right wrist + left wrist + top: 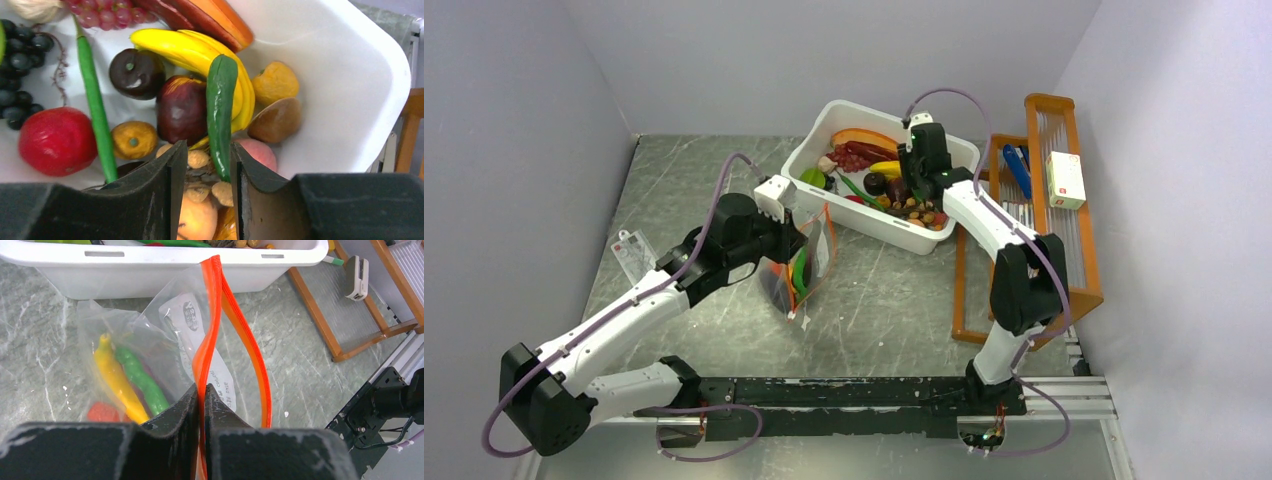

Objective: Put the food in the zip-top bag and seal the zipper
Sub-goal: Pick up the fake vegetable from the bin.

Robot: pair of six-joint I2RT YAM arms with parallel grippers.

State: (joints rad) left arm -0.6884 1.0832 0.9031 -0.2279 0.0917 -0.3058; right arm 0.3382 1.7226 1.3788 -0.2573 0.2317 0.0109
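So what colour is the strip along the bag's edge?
Orange-red; the zipper shows best in the left wrist view.

1. The zip-top bag [814, 255] was left of and nearer than the tub [894, 230].
2. Some food [122, 385] lay in the bag, and more of it in the tub.
3. The rack [1084, 270] lay just right of the tub.

- The zipper [214, 315] vanishes between my left jaws, its lower end hidden.
- My own black fingers [170, 440] cover the bottom of the zip-top bag [150, 335]; a red toy [102, 411] inside shows only partly.
- The bag's white label [192, 330] is creased, its print mostly unreadable.
- The white tub [165, 275] is cut off by the top edge.
- The green pepper [220, 110] ends beside a finger [260, 200] of my right jaws; touching or not, I cannot tell.
- From above, a tag [632, 252] on the desk [894, 300] is too small to read.
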